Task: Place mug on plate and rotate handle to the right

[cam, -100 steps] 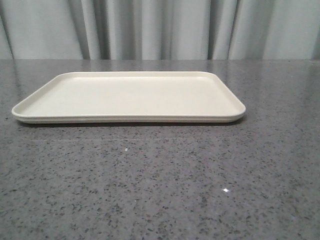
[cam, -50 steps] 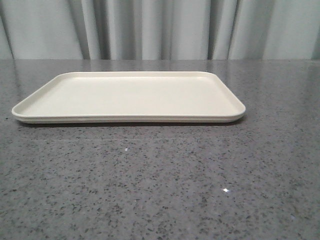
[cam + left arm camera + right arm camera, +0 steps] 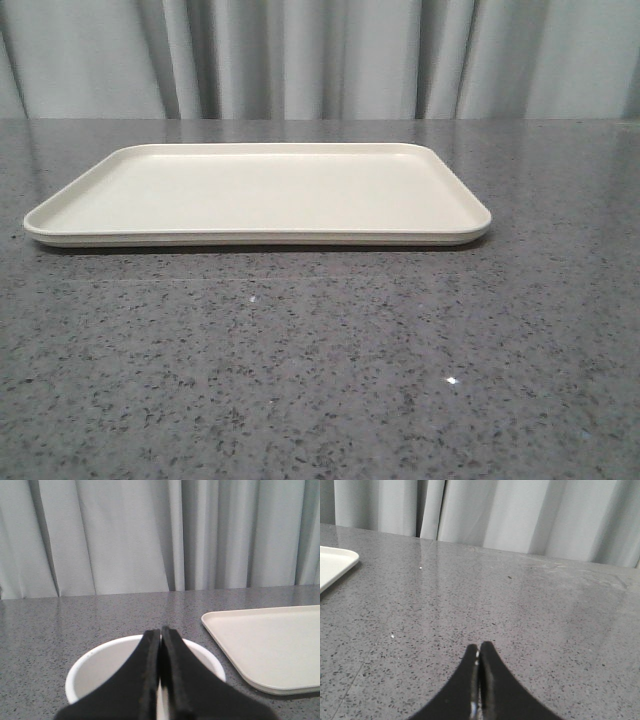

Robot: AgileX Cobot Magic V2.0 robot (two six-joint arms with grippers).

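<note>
The cream plate (image 3: 260,190) lies flat on the grey speckled table in the front view, with nothing on it. The white mug (image 3: 102,665) shows only in the left wrist view, seen from above with its mouth open upward, standing on the table beside the plate's corner (image 3: 270,645). Its handle and printed face are hidden. My left gripper (image 3: 161,630) is shut, its black fingers pressed together just over the mug's mouth. My right gripper (image 3: 479,645) is shut and empty over bare table, with the plate's corner (image 3: 332,562) off to one side. Neither gripper shows in the front view.
A grey-white curtain (image 3: 320,60) hangs behind the table's far edge. The speckled tabletop (image 3: 320,380) stretches in front of the plate and to its right (image 3: 520,595).
</note>
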